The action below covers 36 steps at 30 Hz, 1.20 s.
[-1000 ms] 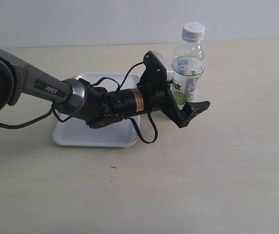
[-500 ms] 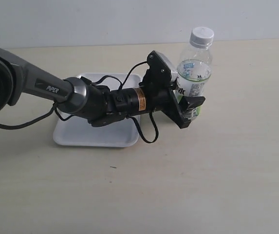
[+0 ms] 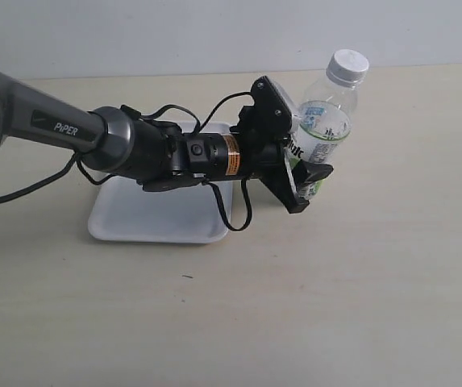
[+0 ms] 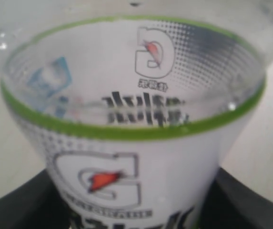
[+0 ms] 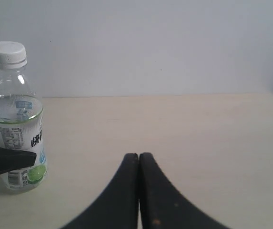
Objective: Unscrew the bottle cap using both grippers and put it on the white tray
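bottle (image 3: 326,129) now tilted, white tray (image 3: 134,222) under arm (image 3: 61,131)

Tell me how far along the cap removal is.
Done: the left hand is clamped on the Gatorade bottle at its labelled body, and the bottle leans in the exterior view. In hand: nothing further; the right hand is shut, apart from the bottle. Left: the white cap is on the neck, so gripping it, unscrewing it and setting it on the white tray all remain.
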Each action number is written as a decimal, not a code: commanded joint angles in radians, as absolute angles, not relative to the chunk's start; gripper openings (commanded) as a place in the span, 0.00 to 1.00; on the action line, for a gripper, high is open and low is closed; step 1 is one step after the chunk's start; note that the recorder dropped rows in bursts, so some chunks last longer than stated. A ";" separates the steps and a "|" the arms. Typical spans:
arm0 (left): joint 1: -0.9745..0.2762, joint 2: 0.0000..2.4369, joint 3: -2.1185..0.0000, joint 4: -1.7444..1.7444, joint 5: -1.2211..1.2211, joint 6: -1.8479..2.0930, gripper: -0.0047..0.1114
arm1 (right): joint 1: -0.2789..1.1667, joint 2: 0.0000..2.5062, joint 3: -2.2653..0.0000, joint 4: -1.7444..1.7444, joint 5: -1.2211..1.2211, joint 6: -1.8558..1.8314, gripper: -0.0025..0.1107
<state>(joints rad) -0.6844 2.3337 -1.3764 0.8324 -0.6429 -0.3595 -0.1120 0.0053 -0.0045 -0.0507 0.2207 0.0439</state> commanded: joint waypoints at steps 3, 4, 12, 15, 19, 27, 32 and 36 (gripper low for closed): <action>-0.686 2.329 -1.370 0.882 -0.613 -0.379 0.04 | -0.116 0.000 0.000 0.210 0.065 0.242 0.02; -0.686 2.329 -1.372 0.879 -0.613 -0.374 0.04 | -0.116 0.000 0.000 0.198 0.062 0.219 0.02; -0.686 2.329 -1.372 0.883 -0.609 -0.392 0.04 | -0.116 0.015 -0.051 0.388 -0.368 0.331 0.02; -0.686 2.329 -1.372 0.883 -0.609 -0.392 0.04 | -0.116 0.181 -0.250 0.389 -0.355 0.258 0.02; -0.686 2.329 -1.372 0.883 -0.609 -0.392 0.04 | -0.116 0.489 -0.573 0.374 -0.143 0.155 0.02; -0.686 2.329 -1.372 0.883 -0.609 -0.392 0.04 | -0.116 1.271 -1.451 0.365 0.881 -0.092 0.02; -0.686 2.329 -1.372 0.883 -0.609 -0.392 0.04 | -0.044 1.557 -1.722 0.247 1.221 -0.104 0.02; -0.686 2.329 -1.372 0.885 -0.609 -0.392 0.04 | 0.060 1.659 -1.752 0.081 1.221 -0.074 0.02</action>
<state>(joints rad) -0.6844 2.3298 -1.3764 0.8623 -0.6429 -0.3845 0.0024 1.6037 -1.7280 0.1846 1.1877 -0.0882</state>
